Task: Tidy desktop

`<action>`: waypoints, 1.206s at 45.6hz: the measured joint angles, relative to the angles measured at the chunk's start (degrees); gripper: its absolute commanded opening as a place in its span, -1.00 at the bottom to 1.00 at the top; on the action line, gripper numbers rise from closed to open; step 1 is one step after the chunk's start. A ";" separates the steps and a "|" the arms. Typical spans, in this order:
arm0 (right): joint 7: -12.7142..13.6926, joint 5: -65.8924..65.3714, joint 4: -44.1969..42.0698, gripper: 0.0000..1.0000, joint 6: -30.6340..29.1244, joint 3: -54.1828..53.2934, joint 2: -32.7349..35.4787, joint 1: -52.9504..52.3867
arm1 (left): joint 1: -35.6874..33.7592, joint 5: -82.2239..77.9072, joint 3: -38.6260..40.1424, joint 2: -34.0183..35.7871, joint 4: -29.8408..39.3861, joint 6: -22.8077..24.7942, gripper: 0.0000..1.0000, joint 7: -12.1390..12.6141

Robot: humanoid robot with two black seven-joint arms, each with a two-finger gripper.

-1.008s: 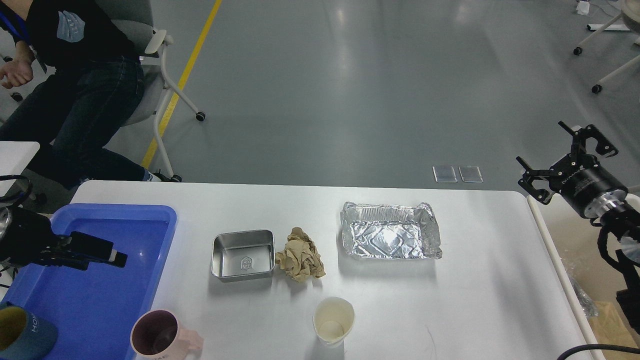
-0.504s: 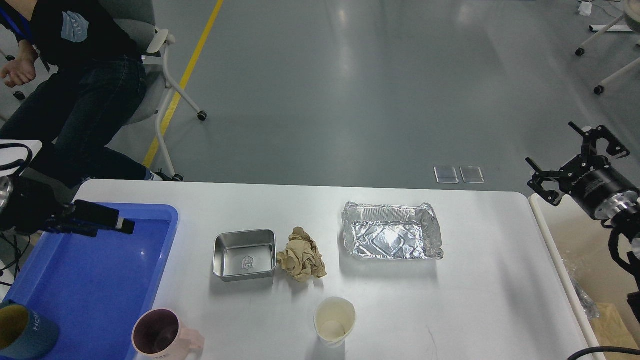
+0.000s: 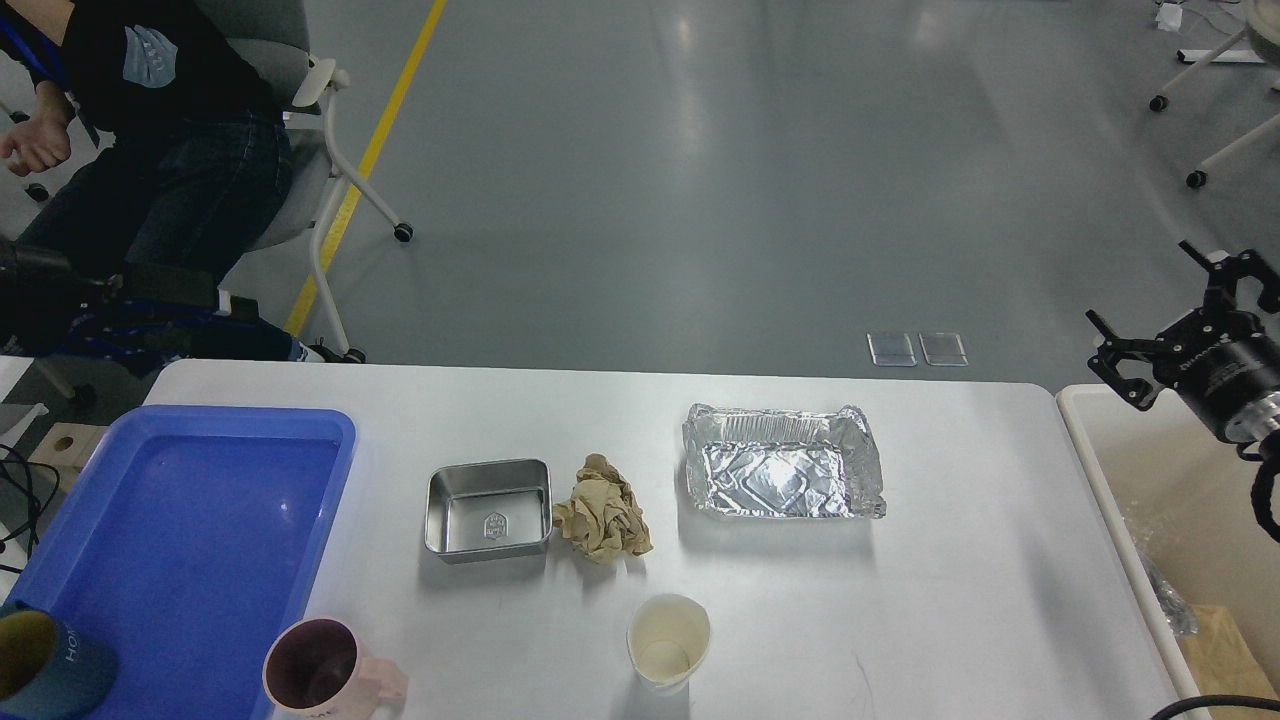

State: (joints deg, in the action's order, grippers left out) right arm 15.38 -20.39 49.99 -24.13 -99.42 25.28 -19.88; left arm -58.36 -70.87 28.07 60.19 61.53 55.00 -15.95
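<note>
The desktop (image 3: 950,570) is a wide white tabletop. On it lie a small metal tin (image 3: 489,510), a crumpled brown paper (image 3: 603,512) touching the tin's right side, a foil tray (image 3: 783,474), an empty paper cup (image 3: 668,640) and a pink mug (image 3: 318,672). My left gripper (image 3: 238,304) hangs beyond the table's far left edge, dark against a seated person, holding nothing that I can see. My right gripper (image 3: 1175,310) is open and empty, past the table's right edge.
A blue plastic tray (image 3: 180,540) sits at the left, with a dark blue mug (image 3: 45,665) at its near corner. A cream bin (image 3: 1120,470) stands along the right edge, under my right gripper. A seated person (image 3: 150,150) is at the far left.
My left gripper has risen from over the blue tray to beyond the table's far edge. My right gripper has moved right, away from the table.
</note>
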 measured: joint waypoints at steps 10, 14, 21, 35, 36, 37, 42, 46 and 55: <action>0.37 0.57 0.07 1.00 -0.20 -0.27 1.24 0.29 | -0.23 0.31 9.58 -1.87 -5.98 0.00 1.00 0.55; 0.60 0.68 0.07 1.00 -0.22 -0.06 1.22 0.29 | -0.29 0.51 10.35 -1.87 -7.91 0.00 1.00 2.02; 0.89 0.70 0.07 1.00 -0.30 0.75 1.10 0.36 | -0.68 6.09 12.37 -2.04 -9.83 0.00 1.00 3.75; 1.05 0.71 0.21 1.00 -0.31 1.23 2.31 1.13 | -0.11 21.64 12.83 -5.63 -13.93 -10.01 1.00 7.10; 1.06 0.71 0.22 1.00 -0.31 1.18 2.44 1.27 | -0.11 22.09 12.93 -6.11 -14.39 -10.46 1.00 7.14; 1.06 0.71 0.22 1.00 -0.31 1.14 2.52 1.43 | -0.11 22.72 13.04 -6.55 -14.92 -10.97 1.00 7.14; 1.06 0.71 0.22 1.00 -0.31 1.13 2.61 2.74 | -0.10 29.83 13.42 -7.87 -17.22 -14.25 1.00 6.44; 1.06 0.70 0.22 1.00 -0.30 1.16 2.51 3.76 | 0.44 39.30 13.77 -8.44 -18.87 -16.77 1.00 6.07; 1.06 0.72 0.52 1.00 -0.22 1.13 2.81 4.30 | 5.26 64.59 15.78 -16.15 -24.54 -19.43 1.00 0.53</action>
State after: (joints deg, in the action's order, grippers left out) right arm 16.44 -19.67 50.51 -24.35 -98.29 28.09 -15.59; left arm -53.10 -6.28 43.85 44.04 36.99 35.57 -15.42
